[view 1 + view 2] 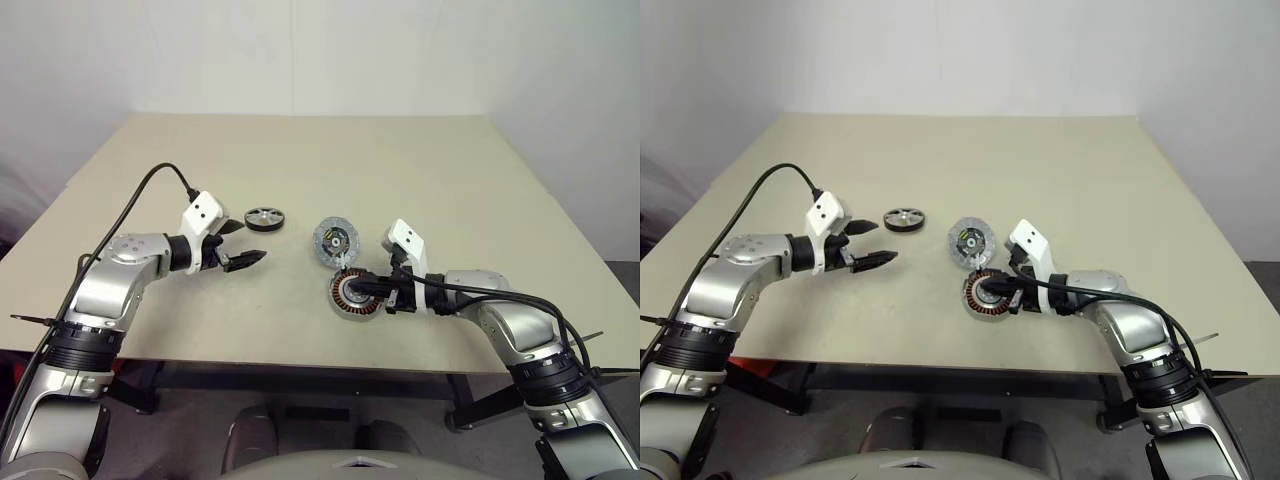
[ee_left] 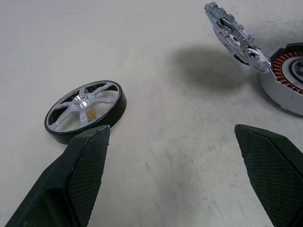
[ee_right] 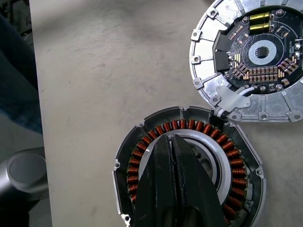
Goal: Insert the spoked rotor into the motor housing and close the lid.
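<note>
Spoked rotor (image 1: 263, 218) lies flat on desk (image 1: 420, 170), well apart from motor housing (image 1: 352, 295), not yet inserted. Housing open, copper windings exposed; lid (image 1: 333, 241) hinged up at housing's far edge, circuit face showing. Left gripper (image 1: 243, 245) near rotor on housing's left, jaws spread wide, empty. Right gripper (image 3: 173, 177) over housing centre, jaws clenched, grasping nothing. Left to do: pick rotor, seat it, close lid. Right gripper blocks housing mouth.
</note>
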You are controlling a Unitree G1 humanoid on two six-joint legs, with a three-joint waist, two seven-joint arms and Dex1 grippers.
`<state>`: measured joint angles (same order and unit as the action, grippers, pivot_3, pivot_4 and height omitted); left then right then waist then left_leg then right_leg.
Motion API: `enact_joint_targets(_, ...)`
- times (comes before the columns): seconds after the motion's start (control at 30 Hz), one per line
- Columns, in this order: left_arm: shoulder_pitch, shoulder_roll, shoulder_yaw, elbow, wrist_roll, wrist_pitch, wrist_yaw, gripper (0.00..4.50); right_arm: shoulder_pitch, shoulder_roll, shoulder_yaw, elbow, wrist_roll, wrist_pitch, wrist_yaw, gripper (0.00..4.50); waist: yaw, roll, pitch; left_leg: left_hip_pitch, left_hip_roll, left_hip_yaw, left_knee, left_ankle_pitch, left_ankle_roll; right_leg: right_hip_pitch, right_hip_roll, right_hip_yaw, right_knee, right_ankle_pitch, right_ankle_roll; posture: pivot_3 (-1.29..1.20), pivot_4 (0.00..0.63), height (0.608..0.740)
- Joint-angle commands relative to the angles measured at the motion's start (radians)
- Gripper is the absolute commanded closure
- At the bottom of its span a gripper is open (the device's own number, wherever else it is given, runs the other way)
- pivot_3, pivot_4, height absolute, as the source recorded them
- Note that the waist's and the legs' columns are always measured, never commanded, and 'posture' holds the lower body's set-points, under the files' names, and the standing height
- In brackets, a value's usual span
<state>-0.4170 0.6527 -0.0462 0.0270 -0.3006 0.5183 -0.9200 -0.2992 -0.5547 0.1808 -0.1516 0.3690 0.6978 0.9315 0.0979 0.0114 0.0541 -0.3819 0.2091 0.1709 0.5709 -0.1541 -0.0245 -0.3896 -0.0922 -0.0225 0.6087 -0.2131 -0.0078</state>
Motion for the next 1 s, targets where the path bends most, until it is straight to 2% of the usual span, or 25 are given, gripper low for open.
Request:
enact_joint_targets(0.03,-0.023,0.015,0.026,-0.010,0.005,-0.021,0.005,0.00,-0.023,-0.006,-0.014,-0.013,0.007,-0.023,0.007,4.48,0.000,0.000,0.000,0.000,0.000,0.000,0.000,0.000,0.000,0.000,0.000,0.000,0.000,0.000,0.000,0.00,0.000,0.740)
enact_joint_targets(0.3,-0.024,0.033,0.032,-0.013,0.002,-0.016,-0.002,0.00,0.031,0.032,0.006,0.045,-0.015,-0.029,-0.028,4.48,0.000,0.000,0.000,0.000,0.000,0.000,0.000,0.000,0.000,0.000,0.000,0.000,0.000,0.000,0.000,0.00,0.000,0.740)
enact_joint_targets(0.77,-0.035,0.029,0.023,-0.001,0.006,-0.022,0.002,0.00,-0.047,0.015,-0.069,-0.013,0.045,-0.036,-0.010,4.48,0.000,0.000,0.000,0.000,0.000,0.000,0.000,0.000,-0.001,0.000,0.000,0.000,0.001,0.000,0.000,0.00,0.000,0.740)
enact_joint_targets(1.0,-0.030,0.027,0.026,-0.002,0.007,-0.021,0.002,0.00,-0.014,0.021,-0.048,0.016,0.032,-0.053,-0.002,4.48,0.000,0.000,0.000,0.000,0.000,0.000,0.000,0.000,0.000,0.000,0.000,0.000,0.001,0.000,0.000,0.00,0.000,0.740)
